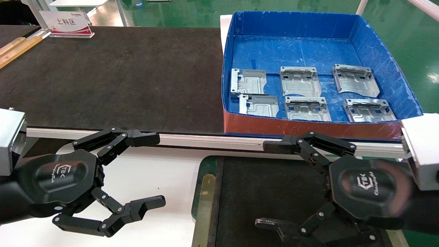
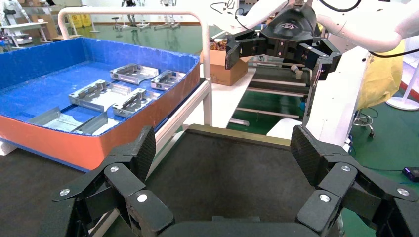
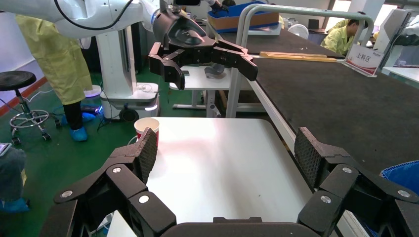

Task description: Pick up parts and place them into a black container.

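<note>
Several silver stamped plates (image 1: 300,80) lie flat in two rows in the blue corrugated box (image 1: 377,44); they also show in the left wrist view (image 2: 101,94). The black container (image 1: 247,192), with green rim and brass side strip, sits in front of the box and holds no plates; its floor shows in the left wrist view (image 2: 222,173). My right gripper (image 1: 267,185) is open and empty above the container's floor. My left gripper (image 1: 154,170) is open and empty above the white table, left of the container. Each wrist view shows its own open gripper, left (image 2: 225,153) and right (image 3: 225,153).
A large black table mat (image 1: 113,79) lies left of the blue box, with a sign (image 1: 67,24) at its far edge. An aluminium rail (image 1: 205,140) divides it from the white table (image 1: 164,178). A red paper cup (image 3: 146,126) stands at that table's edge.
</note>
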`<control>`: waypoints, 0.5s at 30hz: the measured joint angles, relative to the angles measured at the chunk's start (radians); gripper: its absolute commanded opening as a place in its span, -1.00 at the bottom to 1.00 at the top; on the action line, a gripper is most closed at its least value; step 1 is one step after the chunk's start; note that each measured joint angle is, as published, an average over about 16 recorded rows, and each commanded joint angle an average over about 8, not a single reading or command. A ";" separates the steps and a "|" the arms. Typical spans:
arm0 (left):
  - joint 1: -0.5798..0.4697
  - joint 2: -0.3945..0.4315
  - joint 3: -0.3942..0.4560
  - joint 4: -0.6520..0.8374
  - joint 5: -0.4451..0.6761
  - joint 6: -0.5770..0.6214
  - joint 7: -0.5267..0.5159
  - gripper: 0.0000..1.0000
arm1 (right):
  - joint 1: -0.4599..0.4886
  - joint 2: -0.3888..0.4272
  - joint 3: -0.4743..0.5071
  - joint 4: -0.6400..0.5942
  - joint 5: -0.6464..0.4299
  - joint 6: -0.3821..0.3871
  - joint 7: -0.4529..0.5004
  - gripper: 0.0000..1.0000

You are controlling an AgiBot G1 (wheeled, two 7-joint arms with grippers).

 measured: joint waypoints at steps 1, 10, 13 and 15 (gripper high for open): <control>0.000 0.000 0.000 0.000 0.000 0.000 0.000 1.00 | 0.000 0.000 0.000 0.000 0.000 0.000 0.000 1.00; 0.000 0.000 0.000 0.000 0.000 0.000 0.000 0.42 | 0.000 0.000 0.000 0.000 0.000 0.000 0.000 1.00; 0.000 0.000 0.000 0.000 0.000 0.000 0.000 -0.33 | 0.000 0.000 0.000 0.000 0.000 0.000 0.000 1.00; 0.000 0.000 0.000 0.000 0.000 0.000 0.000 -0.83 | 0.000 0.000 0.000 0.000 0.000 0.000 0.000 1.00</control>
